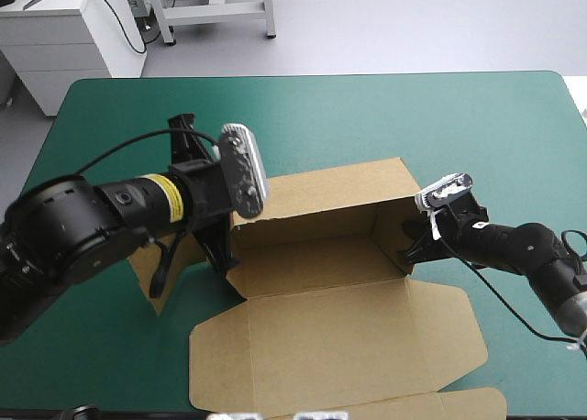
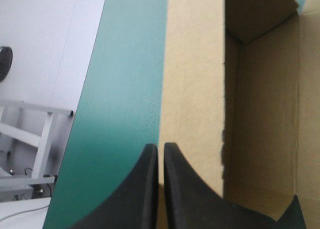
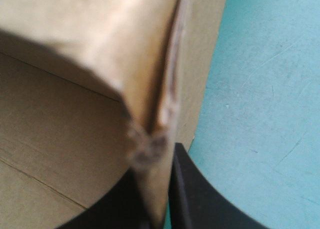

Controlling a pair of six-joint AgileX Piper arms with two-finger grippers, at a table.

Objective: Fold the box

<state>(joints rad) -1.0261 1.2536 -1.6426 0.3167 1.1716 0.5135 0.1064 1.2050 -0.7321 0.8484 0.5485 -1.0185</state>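
Left claw point(image 2: 161, 156) shut on nothing above the far wall point(image 1: 321, 195) of the box point(image 1: 312, 259) at its left end; right claw point(image 3: 159, 179) clenched on the raised right end wall point(image 1: 390, 232), board between its fingers. The box sits mid-desk point(image 1: 367, 108), long axis running left to right between the two claws, lid point(image 1: 330, 347) flat toward the near edge. The left end flap point(image 1: 147, 278) appears to lie flat under the left arm, so that arm is judged nearer for raising it.
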